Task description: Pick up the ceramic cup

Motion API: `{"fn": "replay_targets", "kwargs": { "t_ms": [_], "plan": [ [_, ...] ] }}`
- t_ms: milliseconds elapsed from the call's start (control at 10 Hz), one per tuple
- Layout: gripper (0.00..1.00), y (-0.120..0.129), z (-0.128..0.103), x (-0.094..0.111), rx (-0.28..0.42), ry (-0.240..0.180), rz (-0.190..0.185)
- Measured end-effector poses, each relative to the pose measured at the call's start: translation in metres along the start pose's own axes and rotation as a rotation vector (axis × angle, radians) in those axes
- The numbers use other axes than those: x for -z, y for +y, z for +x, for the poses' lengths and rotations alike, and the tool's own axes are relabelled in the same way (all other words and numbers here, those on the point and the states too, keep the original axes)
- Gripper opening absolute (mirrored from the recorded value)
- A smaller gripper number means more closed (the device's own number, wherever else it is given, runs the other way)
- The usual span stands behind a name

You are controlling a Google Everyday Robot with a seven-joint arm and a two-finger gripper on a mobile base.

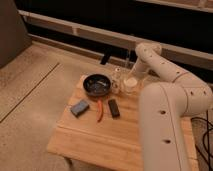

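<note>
The tool (pixel 131 75) hung released, fingers spread wide, low over the ceramic cup (pixel 130 86) at the tabletop's (pixel 115 137) far side, just right of the glass shaker (pixel 116 77) and black bowl (pixel 97 85). The spread likely suited the cup's wide top. Contact unclear, cup not lifted.

Gripper (pixel 131 76) low at ceramic cup (pixel 131 85), jaws spread; black bowl (pixel 97 85) beside, on wooden table (pixel 120 142)
</note>
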Motion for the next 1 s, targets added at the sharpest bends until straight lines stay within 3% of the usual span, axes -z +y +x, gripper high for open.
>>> {"fn": "replay_targets", "kwargs": {
  "t_ms": [400,500,700,1000],
  "plan": [
    [0.64,0.000,0.018,-0.031,0.004,0.073,0.033],
    [0.55,-0.001,0.022,-0.036,0.020,0.088,0.033],
    [0.44,-0.003,0.023,-0.037,0.032,0.095,0.028],
    [0.44,-0.001,0.024,-0.038,0.035,0.095,0.028]
  ]
}}
